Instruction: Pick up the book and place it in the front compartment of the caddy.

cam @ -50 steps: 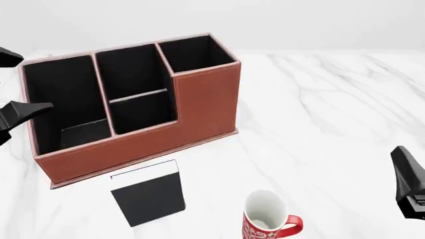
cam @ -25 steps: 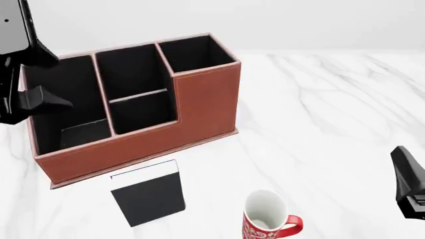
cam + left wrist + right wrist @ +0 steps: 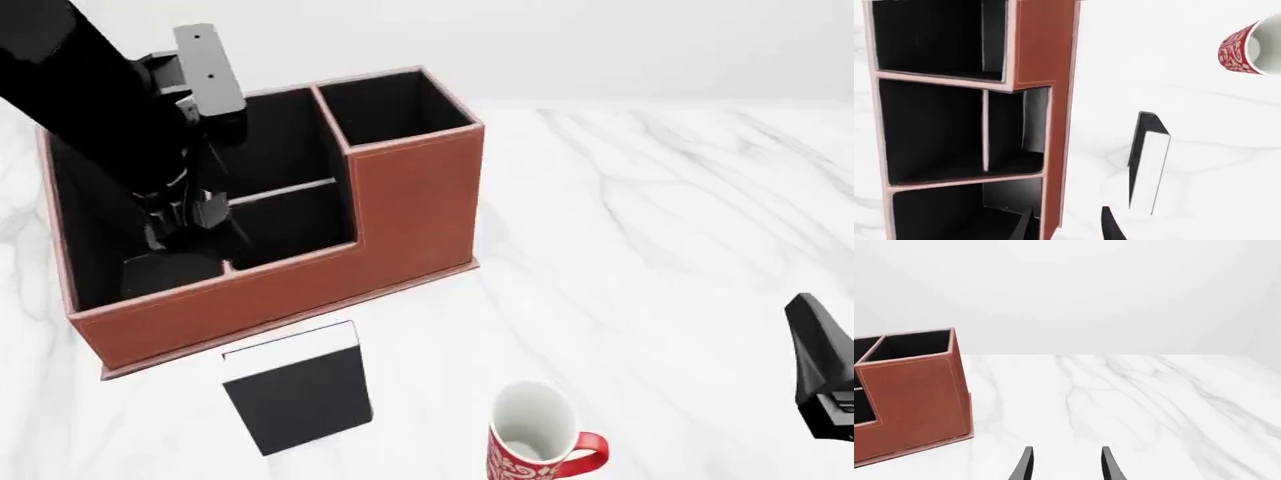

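The black book (image 3: 296,385) with its white page edge stands upright on the table just in front of the caddy (image 3: 400,215); it also shows in the left wrist view (image 3: 1147,165). The front compartment (image 3: 287,145) is the middle cell in front of the thin divider, partly hidden by my left arm; the left wrist view (image 3: 931,130) shows it empty. My left gripper (image 3: 187,225) hangs open and empty above the caddy's left part, fingertips (image 3: 1111,230) apart. My right gripper (image 3: 807,320) is open and empty at the right edge, fingertips (image 3: 1111,465) apart.
A red-and-white mug (image 3: 534,445) stands at the front, right of the book; it also shows in the left wrist view (image 3: 1247,45). The caddy's wide end cell (image 3: 127,210) and tall right cell (image 3: 394,105) hold nothing visible. White marble table (image 3: 641,220) stretches right.
My left arm has swung in from the left edge, up and over the caddy's left part. The right arm, book, mug and caddy have not moved.
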{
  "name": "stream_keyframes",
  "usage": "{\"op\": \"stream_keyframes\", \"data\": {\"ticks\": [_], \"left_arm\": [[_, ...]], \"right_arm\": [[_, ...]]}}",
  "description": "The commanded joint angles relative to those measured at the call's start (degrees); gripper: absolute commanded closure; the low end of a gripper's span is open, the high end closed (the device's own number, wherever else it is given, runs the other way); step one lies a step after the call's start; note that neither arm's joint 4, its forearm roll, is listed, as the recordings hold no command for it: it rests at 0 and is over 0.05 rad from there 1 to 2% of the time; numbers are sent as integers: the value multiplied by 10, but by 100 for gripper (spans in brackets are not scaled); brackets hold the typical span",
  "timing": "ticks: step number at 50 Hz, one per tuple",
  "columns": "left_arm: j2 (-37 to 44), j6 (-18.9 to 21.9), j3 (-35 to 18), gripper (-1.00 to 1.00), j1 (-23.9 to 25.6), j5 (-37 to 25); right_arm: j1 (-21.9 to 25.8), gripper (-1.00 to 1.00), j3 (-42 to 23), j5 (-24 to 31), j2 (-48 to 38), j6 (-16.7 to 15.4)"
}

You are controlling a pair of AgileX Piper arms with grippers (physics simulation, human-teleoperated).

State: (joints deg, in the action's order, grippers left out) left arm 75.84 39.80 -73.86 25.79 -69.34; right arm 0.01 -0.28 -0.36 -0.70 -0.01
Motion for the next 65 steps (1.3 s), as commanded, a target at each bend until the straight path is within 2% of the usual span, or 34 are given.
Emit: {"op": "stream_keyframes", "data": {"ticks": [1, 4, 5, 6, 10, 13, 18, 33, 65], "left_arm": [[37, -51, 15, -100, 41, -6], [41, -70, 19, -100, 56, -6], [52, -98, 44, -100, 76, -6], [53, -109, 43, -100, 87, -6], [54, -103, 45, -100, 82, -6], [53, -126, 46, -100, 107, -6], [52, -117, 52, -100, 99, -6], [35, -159, 98, -100, 148, -6], [49, -138, 105, -100, 140, -5]], "right_arm": [[0, -100, 1, 1, 1, 0], [0, -100, 1, 1, 1, 0], [0, -100, 1, 1, 1, 0], [0, -100, 1, 1, 1, 0], [0, -100, 1, 1, 1, 0], [0, -100, 1, 1, 1, 0], [0, -100, 1, 1, 1, 0], [0, -100, 1, 1, 1, 0], [0, -100, 1, 1, 1, 0]]}}
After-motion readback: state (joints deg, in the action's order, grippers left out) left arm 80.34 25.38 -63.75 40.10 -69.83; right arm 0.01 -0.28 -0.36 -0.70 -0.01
